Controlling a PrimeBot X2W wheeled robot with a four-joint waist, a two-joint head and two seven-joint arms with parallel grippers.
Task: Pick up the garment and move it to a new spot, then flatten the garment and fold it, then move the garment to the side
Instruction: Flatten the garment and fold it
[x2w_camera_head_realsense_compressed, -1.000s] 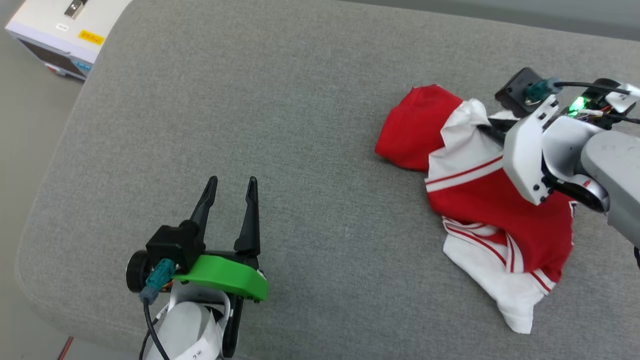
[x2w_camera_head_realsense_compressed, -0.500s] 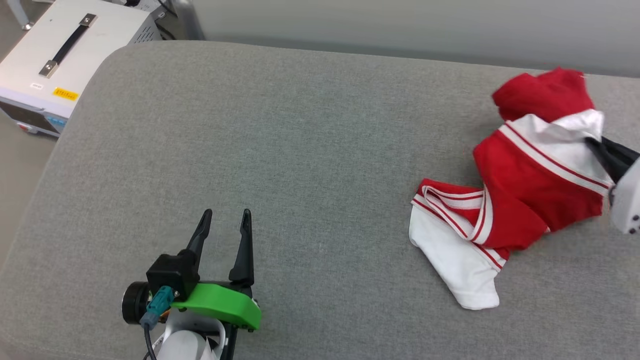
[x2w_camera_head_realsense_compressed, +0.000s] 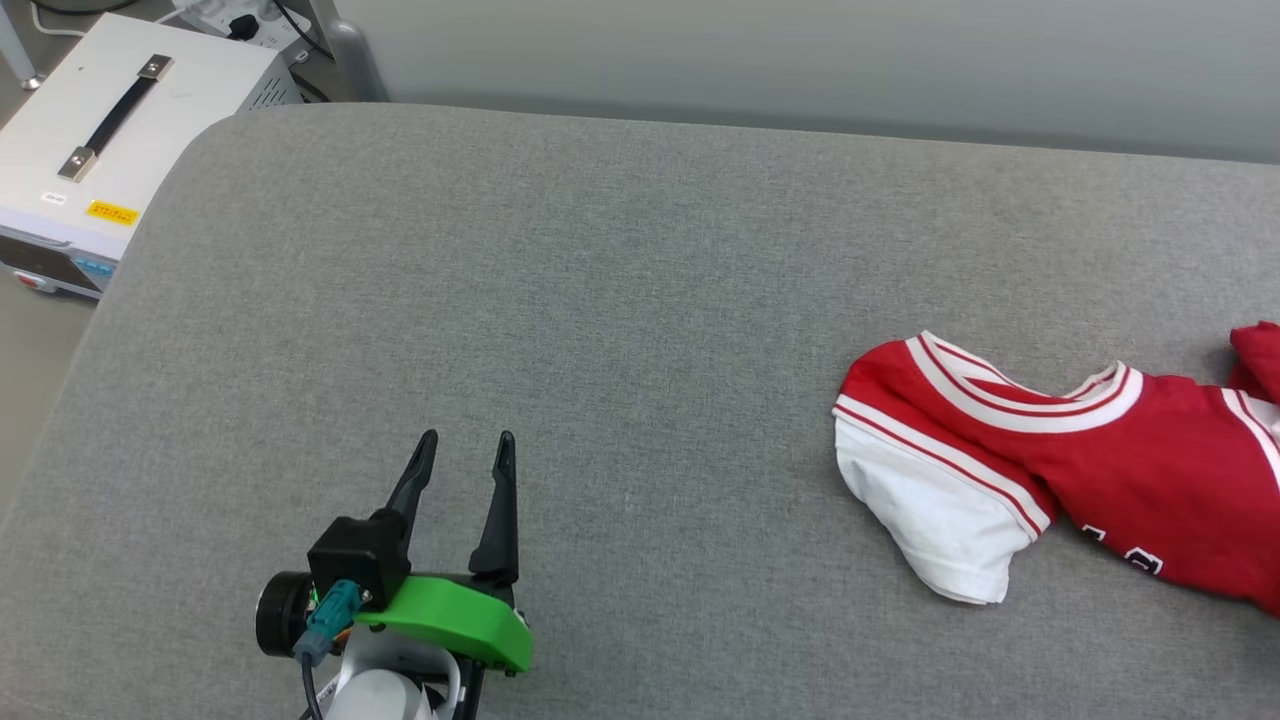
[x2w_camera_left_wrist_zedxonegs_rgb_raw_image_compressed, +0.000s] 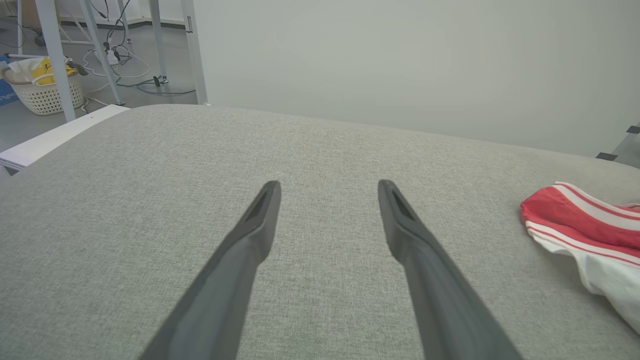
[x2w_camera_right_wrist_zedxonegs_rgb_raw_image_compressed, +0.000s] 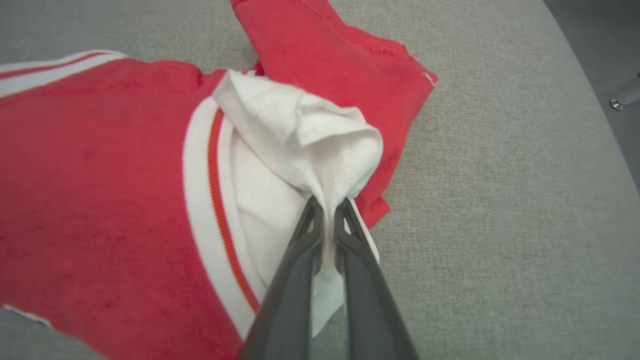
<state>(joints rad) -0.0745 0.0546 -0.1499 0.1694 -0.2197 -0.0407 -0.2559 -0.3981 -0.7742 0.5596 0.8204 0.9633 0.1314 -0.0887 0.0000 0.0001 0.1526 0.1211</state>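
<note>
Shirt (x2w_camera_head_realsense_compressed: 1120, 480): red with white, lying on the grey cushion (x2w_camera_head_realsense_compressed: 600, 300) close to its right edge. It is spread partly flat and runs out of the head view on the right.
- Striped collar (x2w_camera_head_realsense_compressed: 1030, 400) faces the back edge of the cushion.
- One white sleeve (x2w_camera_head_realsense_compressed: 930, 510) points toward the front-left and lies flat on the cushion.
- Some white-outlined black lettering (x2w_camera_head_realsense_compressed: 1140, 560) shows on the red body, too cut off to read.
- In the left wrist view, the shirt (x2w_camera_left_wrist_zedxonegs_rgb_raw_image_compressed: 575, 220) sits at the far right.

Left gripper (x2w_camera_head_realsense_compressed: 468, 437): over the cushion near its front-left corner.
- The fingers are spread apart with nothing between them.
- It is well apart from the shirt.
- In its own wrist view the left gripper (x2w_camera_left_wrist_zedxonegs_rgb_raw_image_compressed: 329, 182) has bare grey fabric between the tips.
- The tips do not touch the cushion.

Right gripper (x2w_camera_right_wrist_zedxonegs_rgb_raw_image_compressed: 327, 202): fingers pressed together on a bunch of white cloth (x2w_camera_right_wrist_zedxonegs_rgb_raw_image_compressed: 310, 130) of the shirt (x2w_camera_right_wrist_zedxonegs_rgb_raw_image_compressed: 100, 175).
- The cloth is pinched at the tips, and a strip of it trails down between the fingers.
- A red-and-white striped band (x2w_camera_right_wrist_zedxonegs_rgb_raw_image_compressed: 212, 165) runs just left of the grip.
- A red fold (x2w_camera_right_wrist_zedxonegs_rgb_raw_image_compressed: 325, 50) lies beyond the grip.
- Bare cushion (x2w_camera_right_wrist_zedxonegs_rgb_raw_image_compressed: 500, 200) is on the right.

Surroundings:
- A white box with a black handle (x2w_camera_head_realsense_compressed: 100, 160) stands past the cushion's back-left corner.
- A pale wall (x2w_camera_head_realsense_compressed: 800, 50) runs behind the back edge.
- A woven basket (x2w_camera_left_wrist_zedxonegs_rgb_raw_image_compressed: 47, 92) sits on the floor.
</note>
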